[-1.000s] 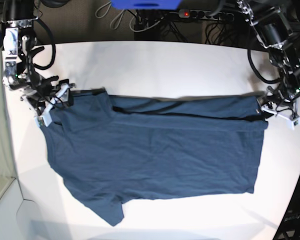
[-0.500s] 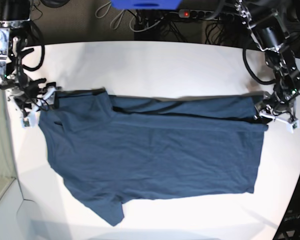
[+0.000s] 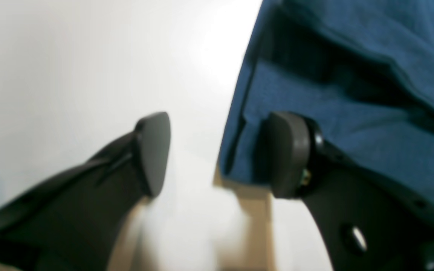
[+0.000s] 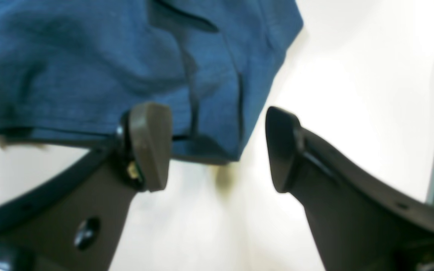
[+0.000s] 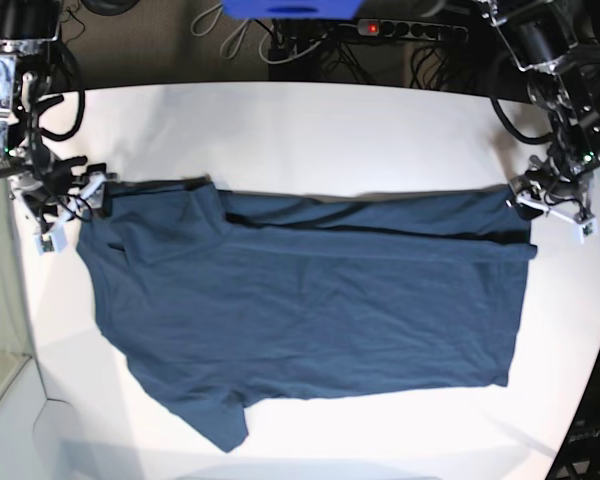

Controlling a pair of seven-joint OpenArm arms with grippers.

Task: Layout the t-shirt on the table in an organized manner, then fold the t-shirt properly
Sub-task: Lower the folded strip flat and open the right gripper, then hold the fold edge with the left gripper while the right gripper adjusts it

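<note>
Two grippers flank t-shirt (image 5: 310, 310), which lies spread flat mid-table (image 5: 310, 125), folded strip along far edge. Left gripper (image 3: 217, 154) at shirt's corner, jaws apart, nothing held. Right gripper (image 4: 217, 146) at opposite corner, jaws wide, empty.

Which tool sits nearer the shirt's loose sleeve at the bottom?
Right. The right tool is at the shoulder corner above that sleeve; the left tool is across the t-shirt at its hem corner.
</note>
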